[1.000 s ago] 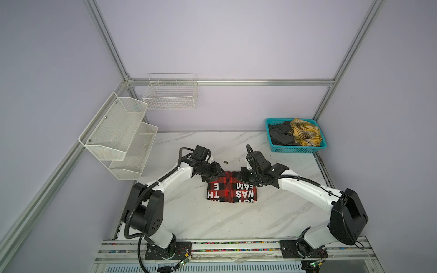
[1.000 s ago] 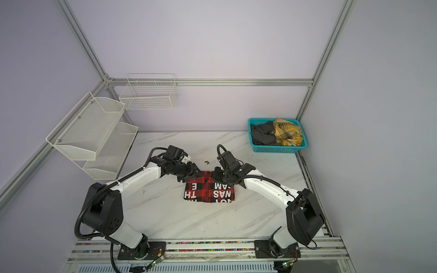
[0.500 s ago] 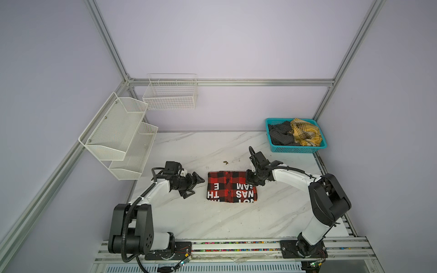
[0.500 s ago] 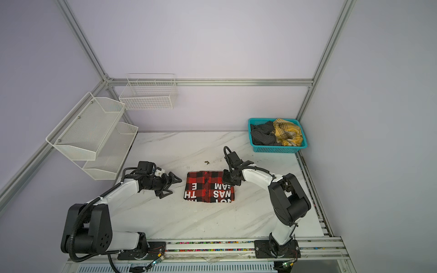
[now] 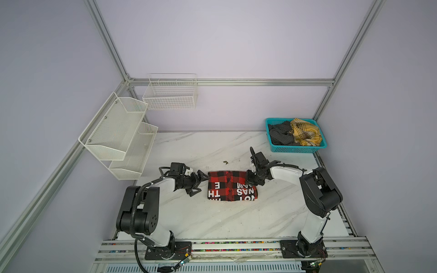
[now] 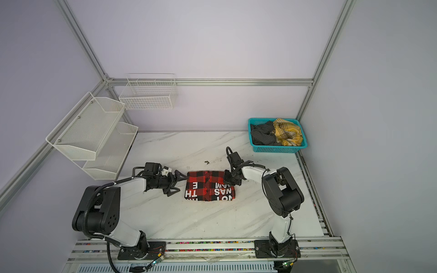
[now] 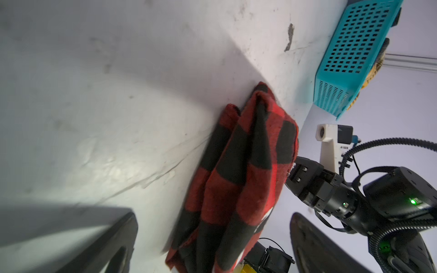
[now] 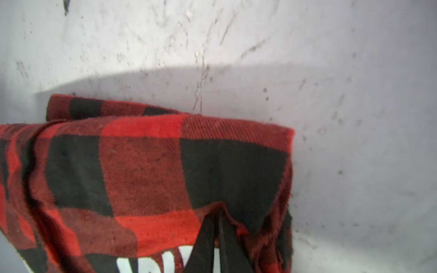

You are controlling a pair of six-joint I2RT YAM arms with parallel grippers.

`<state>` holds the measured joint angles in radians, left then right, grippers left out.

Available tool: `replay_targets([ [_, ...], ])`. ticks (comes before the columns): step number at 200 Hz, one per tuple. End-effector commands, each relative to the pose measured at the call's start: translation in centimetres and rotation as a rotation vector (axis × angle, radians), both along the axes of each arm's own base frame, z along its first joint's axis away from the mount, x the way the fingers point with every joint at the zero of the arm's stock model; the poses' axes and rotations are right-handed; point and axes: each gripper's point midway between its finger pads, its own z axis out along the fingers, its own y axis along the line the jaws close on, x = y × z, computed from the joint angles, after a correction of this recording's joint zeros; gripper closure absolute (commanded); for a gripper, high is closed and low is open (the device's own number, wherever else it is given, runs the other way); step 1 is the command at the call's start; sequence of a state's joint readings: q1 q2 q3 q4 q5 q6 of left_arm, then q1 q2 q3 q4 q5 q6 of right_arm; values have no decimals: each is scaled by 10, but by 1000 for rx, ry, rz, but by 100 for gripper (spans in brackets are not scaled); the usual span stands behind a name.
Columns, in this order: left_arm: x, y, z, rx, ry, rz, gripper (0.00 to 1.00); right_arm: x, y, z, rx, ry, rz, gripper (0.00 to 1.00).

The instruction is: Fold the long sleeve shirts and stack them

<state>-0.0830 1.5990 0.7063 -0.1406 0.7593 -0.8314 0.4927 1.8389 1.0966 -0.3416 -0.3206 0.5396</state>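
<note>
The two arms stand on a rail along the front edge of the white marble tabletop [image 5: 212,222]. About the middle of the tabletop lies the flannel shirt [image 5: 231,186], in red-and-black check. It is folded to a compact rectangle, with white block letters facing up. The left gripper [image 5: 199,184] is low at the shirt's left edge, its jaws spread wide and holding nothing. Its far finger comes just beside the cloth. The right gripper [image 5: 251,180] is on the shirt's far right corner. In the right wrist view its fingers [image 8: 203,243] are pressed together and pinch a small ridge of the cloth. Behind the shirt a small dark scrap [image 5: 225,162] lies on the marble. In the far right corner stands a teal basket [image 5: 298,150], with a dark grey garment [image 5: 280,136] and a yellow plaid garment [image 5: 306,134] inside. White mesh shelves [image 5: 113,132] hang on the left wall, and a white wire basket [image 5: 170,94] hangs on the back wall.
</note>
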Motion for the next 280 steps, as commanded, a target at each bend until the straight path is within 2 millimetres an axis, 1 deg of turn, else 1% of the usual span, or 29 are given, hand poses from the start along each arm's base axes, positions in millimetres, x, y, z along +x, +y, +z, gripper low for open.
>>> replay_targets([
  [1, -28, -4, -54, 67, 144, 9, 0, -17, -23, -45, -116, 97, -5, 90],
  [26, -35, -9, -74, 62, 190, 6, 2, -14, -23, -45, -114, 95, -7, 90],
  [55, -39, -15, -92, 41, 224, 5, 6, -13, -22, -46, -112, 101, -7, 90],
  [81, -38, -30, -100, 24, 233, -28, 10, -16, -22, -49, -112, 112, -3, 90],
  [101, -34, -41, -101, 0, 220, -37, 10, -17, -22, -50, -115, 116, -1, 90],
  [113, -30, -48, -101, -21, 217, -45, 12, -18, -22, -51, -115, 118, 0, 90],
  [136, -23, -59, -96, -52, 205, -58, 18, -16, -22, -50, -116, 118, 1, 90],
  [156, -16, -63, -88, -71, 182, -60, 24, -16, -21, -50, -116, 118, 3, 90],
  [176, -11, -66, -78, -85, 167, -65, 36, -14, -20, -49, -113, 114, 2, 90],
  [197, -3, -69, -68, -103, 150, -70, 50, -13, -20, -47, -109, 113, 1, 90],
  [226, 9, -76, -54, -132, 135, -76, 64, -11, -18, -44, -106, 104, 2, 90],
  [249, 18, -79, -42, -127, 120, -94, 72, -10, -17, -42, -102, 101, 5, 91],
  [265, 22, -78, -34, -101, 107, -104, 75, -6, -16, -34, -98, 82, 3, 91],
  [280, 26, -76, -27, -74, 91, -110, 78, 1, -14, -17, -90, 45, 3, 91],
])
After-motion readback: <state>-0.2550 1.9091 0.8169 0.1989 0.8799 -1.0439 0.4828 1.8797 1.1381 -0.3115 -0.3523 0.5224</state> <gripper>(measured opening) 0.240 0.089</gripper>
